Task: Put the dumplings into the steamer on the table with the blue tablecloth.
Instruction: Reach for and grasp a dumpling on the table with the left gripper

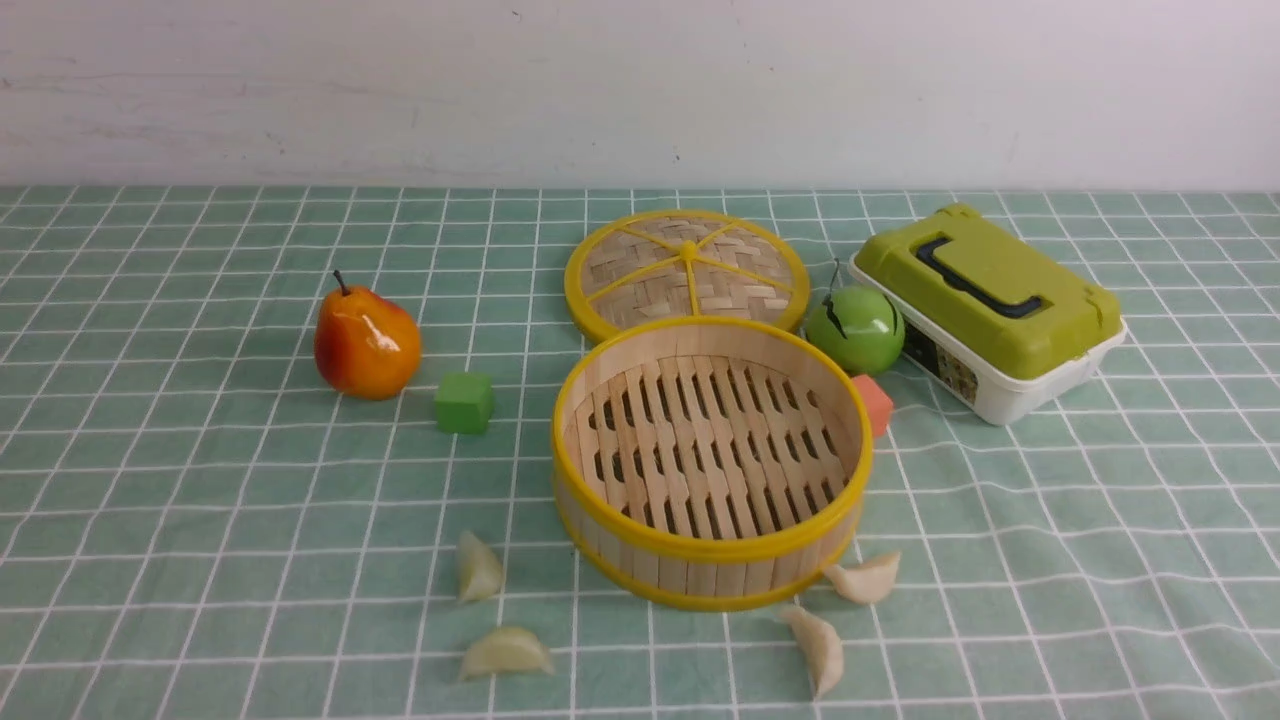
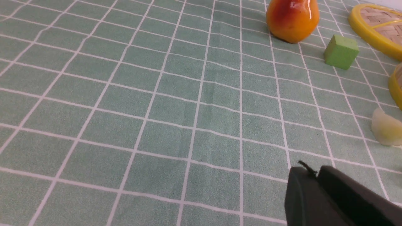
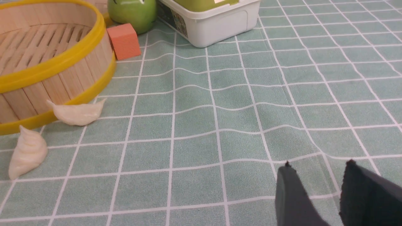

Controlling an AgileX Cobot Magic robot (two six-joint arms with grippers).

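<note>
The first pick seemed not yet begun: four dumplings lay along the table's near edge, flanking the empty steamer. The left gripper sat pressed together and the right gripper spread. Next, one likely needed lowering onto a dumpling.

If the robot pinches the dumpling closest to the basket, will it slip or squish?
Probably slippery: the dumpling looks glossy and smooth. Its ends taper thin, so the right pincer would likely grip better across the fat middle. It lies flat on the tablecloth, so a nudge should slide it, not roll it. Squishiness doesn't show.
</note>
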